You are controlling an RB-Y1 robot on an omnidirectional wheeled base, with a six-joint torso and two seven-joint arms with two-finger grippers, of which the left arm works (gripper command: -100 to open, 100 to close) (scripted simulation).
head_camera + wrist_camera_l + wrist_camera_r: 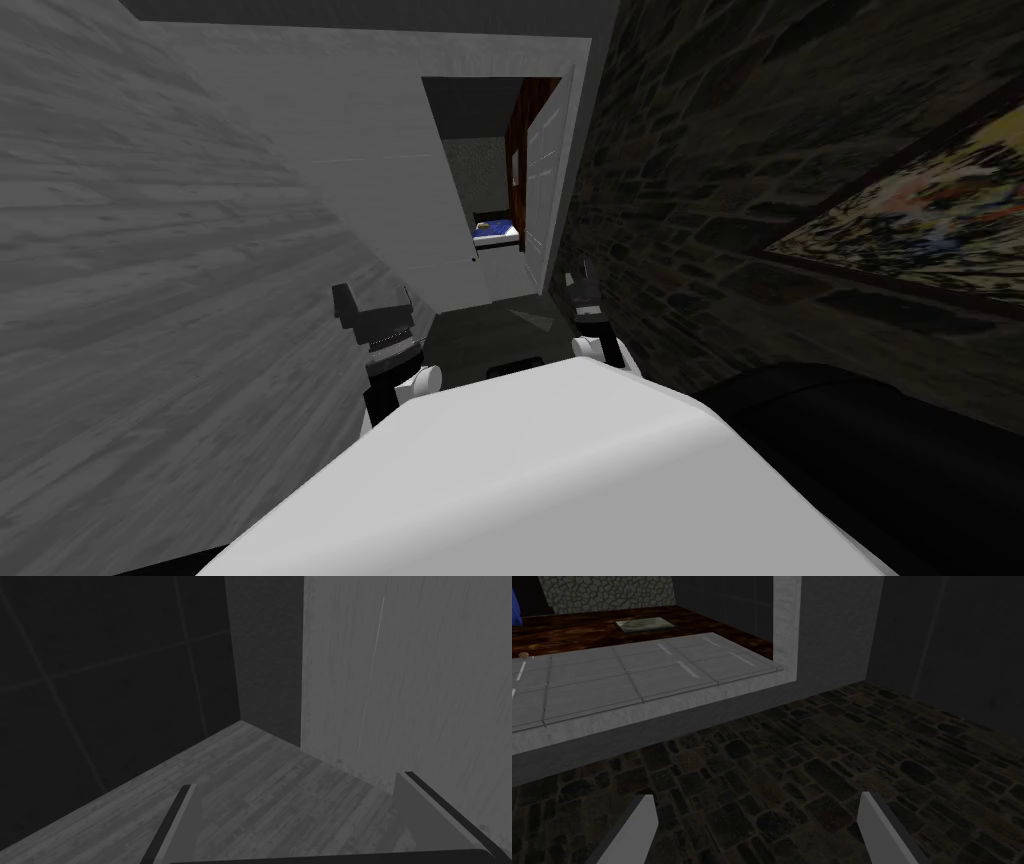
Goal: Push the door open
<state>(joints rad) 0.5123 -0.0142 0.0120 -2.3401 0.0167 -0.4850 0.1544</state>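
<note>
Door (545,170): which way does it lie from the grippers?

Upper middle of the head view, just right of centre, at the corridor's far end; it stands ajar, its long axis running up the frame; the opening shows to its left, so I judge the hinges are on the side next to the stone wall (760,150).

Which arm is nearer?

The right gripper (583,285), I think; it sits at lower middle, just under the door's foot in the frame, though apart from it; the left gripper (375,312) is further left, beside the grey wood-grain wall (150,250).

Holding anything?

Nothing; both are released; in the right wrist view the fingers (639,826) stand wide apart, and the left's fingers (177,816) do the same.

Surfaces?

The door is light grey and flat, cut into shallow rectangular panels, with a small round knob (523,654) near its far edge; the door frame (786,626) is pale and square-edged; the stone wall is dark, rough and irregular.

So the push?

Probably straight ahead with the right gripper, onto the panel near the knob side, away from the hinges.
</note>
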